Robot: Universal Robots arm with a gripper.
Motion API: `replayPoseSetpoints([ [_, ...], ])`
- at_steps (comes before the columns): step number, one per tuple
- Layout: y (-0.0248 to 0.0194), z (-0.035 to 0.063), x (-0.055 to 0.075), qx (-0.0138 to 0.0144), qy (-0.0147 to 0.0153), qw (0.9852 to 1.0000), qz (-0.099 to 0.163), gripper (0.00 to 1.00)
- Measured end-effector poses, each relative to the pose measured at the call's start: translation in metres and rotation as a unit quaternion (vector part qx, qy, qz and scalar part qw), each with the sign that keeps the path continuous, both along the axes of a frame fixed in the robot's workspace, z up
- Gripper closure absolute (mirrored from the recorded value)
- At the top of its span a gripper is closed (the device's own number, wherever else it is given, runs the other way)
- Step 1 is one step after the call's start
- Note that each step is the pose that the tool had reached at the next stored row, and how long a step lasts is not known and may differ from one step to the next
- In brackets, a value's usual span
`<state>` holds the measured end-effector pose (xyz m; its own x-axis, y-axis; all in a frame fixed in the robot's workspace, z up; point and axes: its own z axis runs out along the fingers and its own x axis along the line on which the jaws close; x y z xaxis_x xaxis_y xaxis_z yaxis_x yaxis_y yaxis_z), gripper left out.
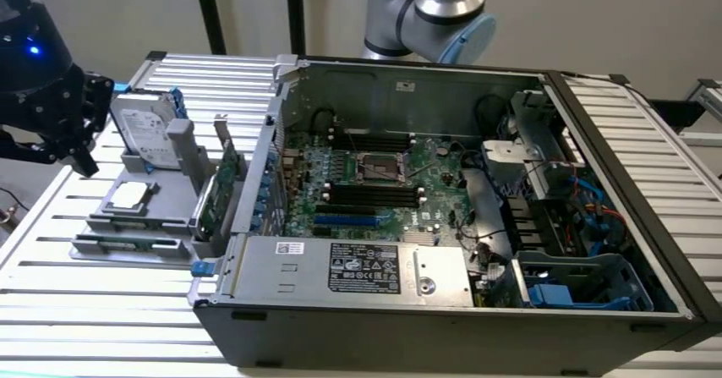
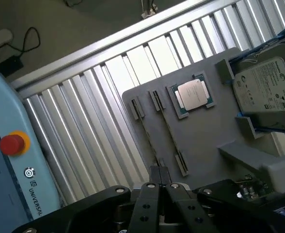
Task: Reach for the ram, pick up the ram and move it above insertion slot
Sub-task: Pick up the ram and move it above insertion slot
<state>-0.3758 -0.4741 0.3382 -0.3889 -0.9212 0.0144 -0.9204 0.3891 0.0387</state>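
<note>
The ram is a thin green stick lying in the front row of a grey holder tray, left of the open computer case in the exterior view. In the wrist view the ram appears edge-on between two clips, close to the tray's edge. My black gripper hangs above the tray's far left end, shut and holding nothing. Its closed fingertips sit just short of the ram's nearer end. The dark insertion slots lie on the motherboard inside the case.
The tray also carries a silver hard drive, a processor chip and an upright green expansion card. The case wall rises between the tray and the motherboard. A pale blue teach pendant with a red button lies beside the slatted table.
</note>
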Motion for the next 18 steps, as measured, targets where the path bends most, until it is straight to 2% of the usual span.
replayPoseSetpoints([
  [5,0.0000,-0.0001,0.0000,0.0000,0.0000,0.9990,0.046,0.90],
  [11,0.0000,-0.0001,0.0000,0.0000,0.0000,0.9954,0.096,0.90],
  [14,0.0004,-0.0001,0.0001,0.0000,0.0000,0.9940,0.109,0.90],
  [16,0.0007,-0.0001,0.0002,0.0000,-0.0001,0.9936,0.113,0.90],
  [18,0.0009,-0.0001,0.0002,0.0000,0.0000,0.9934,0.114,0.83],
])
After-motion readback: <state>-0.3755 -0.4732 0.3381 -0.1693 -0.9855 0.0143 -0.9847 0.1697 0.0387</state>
